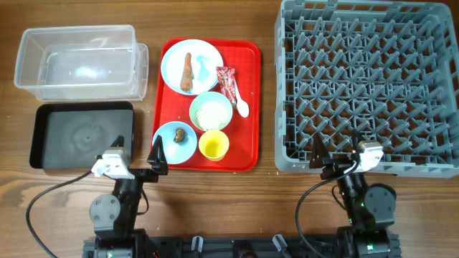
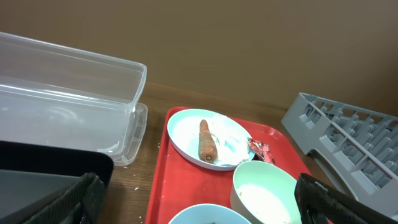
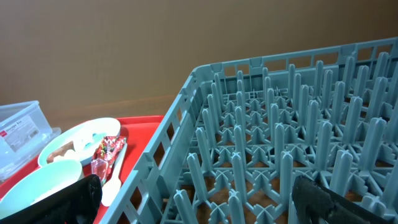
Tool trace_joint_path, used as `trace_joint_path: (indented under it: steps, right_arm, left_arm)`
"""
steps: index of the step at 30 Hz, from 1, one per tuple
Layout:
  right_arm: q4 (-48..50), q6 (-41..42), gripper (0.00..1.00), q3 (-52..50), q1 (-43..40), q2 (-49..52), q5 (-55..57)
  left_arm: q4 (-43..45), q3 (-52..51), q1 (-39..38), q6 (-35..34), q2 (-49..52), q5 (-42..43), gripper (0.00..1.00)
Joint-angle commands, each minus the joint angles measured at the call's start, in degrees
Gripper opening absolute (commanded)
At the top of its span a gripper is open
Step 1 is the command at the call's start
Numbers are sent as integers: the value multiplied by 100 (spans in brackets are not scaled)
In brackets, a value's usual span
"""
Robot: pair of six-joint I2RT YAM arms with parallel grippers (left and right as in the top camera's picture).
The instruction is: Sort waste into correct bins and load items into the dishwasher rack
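Note:
On the red tray, the light blue plate (image 1: 172,68) holds the carrot piece (image 1: 188,69) and white tissue (image 1: 205,69). The red wrapper (image 1: 226,81) and white spoon (image 1: 242,107) lie beside it. The pale green bowl (image 1: 211,111) holds rice. The light blue bowl (image 1: 174,142) holds the brown lump (image 1: 179,134). The yellow cup (image 1: 214,145) stands at the tray's front. My left gripper (image 1: 138,152) is open and empty between the black tray (image 1: 82,135) and the red tray. My right gripper (image 1: 336,152) is open and empty at the front edge of the grey rack (image 1: 369,86).
The clear tub (image 1: 79,61) stands behind the black tray at the far left. The red tray (image 1: 247,107) lies between the bins and the rack. The left wrist view shows the plate (image 2: 186,134) and the carrot (image 2: 207,140).

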Motion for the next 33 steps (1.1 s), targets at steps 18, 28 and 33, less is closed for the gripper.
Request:
trace_joint_path:
  steps: [18, 28, 33]
  right_arm:
    - [66, -409, 100, -46, -22, 24, 184]
    - [992, -964, 100, 953, -22, 319, -33]
    - [-114, -1172, 100, 2509, -22, 1690, -31]
  left_arm:
    - [-7, -31, -48, 68, -59, 74, 100]
    - [308, 2015, -48, -81, 2006, 531, 100]
    - [-1633, 5484, -107, -44, 5224, 638, 100]
